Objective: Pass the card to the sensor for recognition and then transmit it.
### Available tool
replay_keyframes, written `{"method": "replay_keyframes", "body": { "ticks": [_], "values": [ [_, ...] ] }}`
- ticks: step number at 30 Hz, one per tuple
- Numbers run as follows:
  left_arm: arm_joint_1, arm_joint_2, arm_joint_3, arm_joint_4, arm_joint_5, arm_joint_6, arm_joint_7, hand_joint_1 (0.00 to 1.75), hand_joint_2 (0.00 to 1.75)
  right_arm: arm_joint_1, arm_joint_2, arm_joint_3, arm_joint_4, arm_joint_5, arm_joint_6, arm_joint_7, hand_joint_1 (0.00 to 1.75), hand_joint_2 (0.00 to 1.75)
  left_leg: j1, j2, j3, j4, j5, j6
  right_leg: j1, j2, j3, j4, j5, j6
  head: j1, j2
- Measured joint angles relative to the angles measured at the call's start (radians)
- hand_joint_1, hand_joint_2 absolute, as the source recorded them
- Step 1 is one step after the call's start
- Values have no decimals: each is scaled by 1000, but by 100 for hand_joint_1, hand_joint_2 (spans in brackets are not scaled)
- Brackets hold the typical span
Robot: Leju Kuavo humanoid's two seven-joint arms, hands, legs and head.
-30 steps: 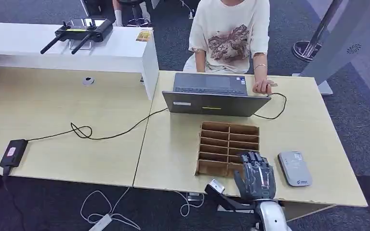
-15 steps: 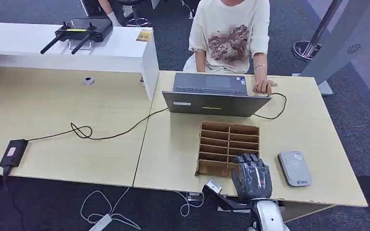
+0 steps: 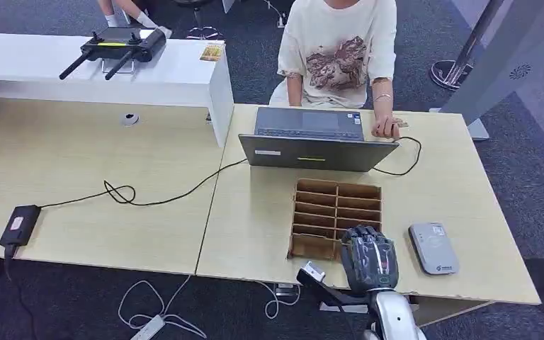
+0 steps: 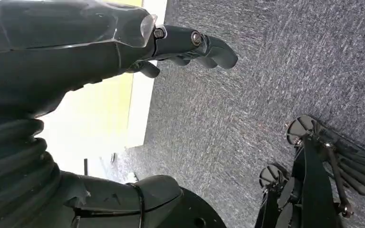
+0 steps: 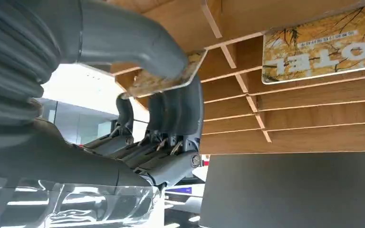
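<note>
A wooden slotted card rack (image 3: 336, 207) stands near the table's front edge. My right hand (image 3: 370, 258) is over its front right corner with fingers curled down. In the right wrist view the thumb (image 5: 138, 42) and fingers (image 5: 180, 109) pinch a yellow patterned card (image 5: 171, 80) at the rack (image 5: 313, 123). A second card (image 5: 323, 42) printed "HOTEL" sits in a slot beside it. The grey-white card sensor (image 3: 433, 248) lies flat on the table, just right of the hand. My left hand (image 4: 185, 42) hangs over the carpet and holds nothing.
A person (image 3: 340, 49) sits behind an open laptop (image 3: 316, 145), one hand (image 3: 387, 127) on the table. A black cable (image 3: 149, 195) runs left to a power adapter (image 3: 18, 225). A controller (image 3: 117, 42) lies on the white counter (image 3: 177, 74). A chair base (image 4: 313, 180) stands on the carpet.
My right hand's fingers have curled in from spread to closed over the rack's front slot, and the hand has shifted slightly to the left.
</note>
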Motion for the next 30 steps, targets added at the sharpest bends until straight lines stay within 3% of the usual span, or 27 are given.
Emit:
{"method": "replay_keyframes", "body": {
  "ticks": [4,6,7,30],
  "values": [
    [0,0,0,0,0,0,0,0,175,-1,0,0,1,0,0,0,143,175,0,0,0,0,0,0,0,0,0,0,0,0,0,0],
    [0,0,0,0,1,2,0,0,175,-11,3,0,11,3,-2,0,173,175,0,0,0,0,0,0,0,0,0,0,0,0,0,0],
    [0,0,0,0,1,2,0,0,175,-13,3,0,13,3,-3,0,175,175,0,0,0,0,0,0,0,0,0,0,0,0,0,0],
    [0,0,0,0,-5,3,0,0,175,-22,5,0,25,15,-31,-5,175,175,0,0,0,0,0,0,0,0,0,0,0,0,0,0]
  ]
}}
